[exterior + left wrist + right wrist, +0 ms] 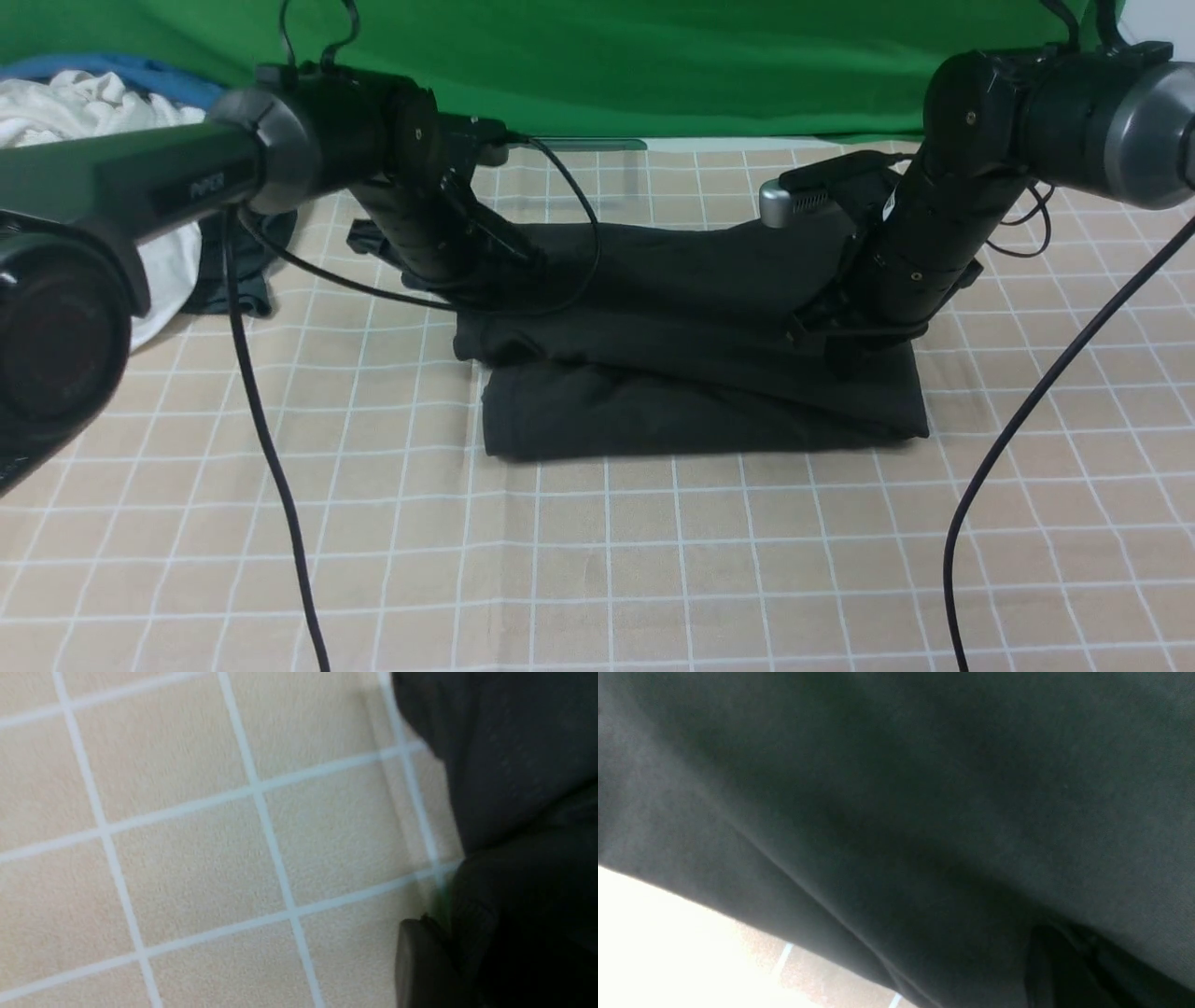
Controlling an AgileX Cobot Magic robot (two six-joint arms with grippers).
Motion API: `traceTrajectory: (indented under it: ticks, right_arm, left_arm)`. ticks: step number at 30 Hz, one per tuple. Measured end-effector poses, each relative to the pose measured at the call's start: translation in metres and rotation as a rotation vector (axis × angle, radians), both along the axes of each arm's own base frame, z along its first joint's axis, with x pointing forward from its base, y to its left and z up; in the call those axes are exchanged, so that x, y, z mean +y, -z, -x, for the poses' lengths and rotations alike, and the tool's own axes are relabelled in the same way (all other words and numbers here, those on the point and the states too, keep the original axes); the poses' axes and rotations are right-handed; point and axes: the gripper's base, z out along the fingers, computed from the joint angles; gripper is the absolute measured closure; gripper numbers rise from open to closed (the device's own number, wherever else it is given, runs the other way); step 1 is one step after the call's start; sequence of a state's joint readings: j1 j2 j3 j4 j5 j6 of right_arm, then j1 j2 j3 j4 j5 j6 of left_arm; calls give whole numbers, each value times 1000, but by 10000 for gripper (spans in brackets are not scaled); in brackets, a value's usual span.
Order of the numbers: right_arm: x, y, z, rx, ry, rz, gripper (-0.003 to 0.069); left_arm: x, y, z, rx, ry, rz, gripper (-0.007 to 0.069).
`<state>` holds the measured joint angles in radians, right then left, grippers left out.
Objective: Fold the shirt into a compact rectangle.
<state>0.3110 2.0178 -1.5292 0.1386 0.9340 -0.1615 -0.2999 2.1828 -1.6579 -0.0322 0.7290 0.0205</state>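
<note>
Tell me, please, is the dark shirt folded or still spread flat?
Folded: the shirt lies in stacked layers, roughly rectangular, on the checked cloth.

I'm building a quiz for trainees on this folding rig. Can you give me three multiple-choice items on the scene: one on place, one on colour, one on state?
1. Where does the white crumpled cloth garment lie?
A. far left of the table
B. near right corner
C. on top of the dark shirt

2. What colour is the backdrop curtain?
A. red
B. green
C. grey

3. How does the very dark green-black cotton T-shirt lie?
A. spread out flat
C. hanging off the table
B. folded over in layers

Answers:
A, the white garment sits at the far left.
B, the curtain is green.
B, the shirt shows stacked layers.
</note>
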Motion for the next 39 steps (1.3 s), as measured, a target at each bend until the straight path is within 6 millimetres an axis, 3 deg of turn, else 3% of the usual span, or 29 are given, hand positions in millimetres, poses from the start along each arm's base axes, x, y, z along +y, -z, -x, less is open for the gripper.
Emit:
traceTrajectory:
  ticks: [1,5,6,10,13,15,19,24,29,30,33,37,39]
  right_arm:
    - [0,0,0,0,0,0,615]
    - [0,0,0,4,-1,1,613]
    - [0,0,1,11,-1,3,609]
    - [-1,1,4,47,-7,12,608]
    - [-1,1,6,62,-9,16,608]
    - [-1,1,6,66,-9,17,613]
    - [-2,1,6,63,-7,19,616]
    - [-12,6,5,99,29,46,616]
    - [-29,7,5,153,57,72,616]
    - [-33,3,5,144,64,70,616]
    - [-48,-39,13,58,90,54,616]
    - [-70,-131,48,-178,130,2,616]
    - [-79,-178,78,-340,145,-29,616]
  left_arm:
    - [1,-1,0,-5,5,-14,353]
    - [3,-13,0,-46,18,-34,251]
    - [4,-26,0,-81,20,-31,205]
    - [4,-58,7,-127,11,19,194]
    - [-1,-69,15,-102,37,70,250]
    - [-14,-69,23,-55,106,133,391]
    - [-37,-49,30,-8,170,156,574]
    - [-43,-7,32,128,116,125,609]
    - [-35,-5,33,166,113,75,608]
    - [-34,-8,35,172,118,64,608]
    - [-28,-37,43,148,130,43,606]
    - [-18,-118,68,-16,141,87,606]
    - [-9,-161,92,-118,144,120,606]
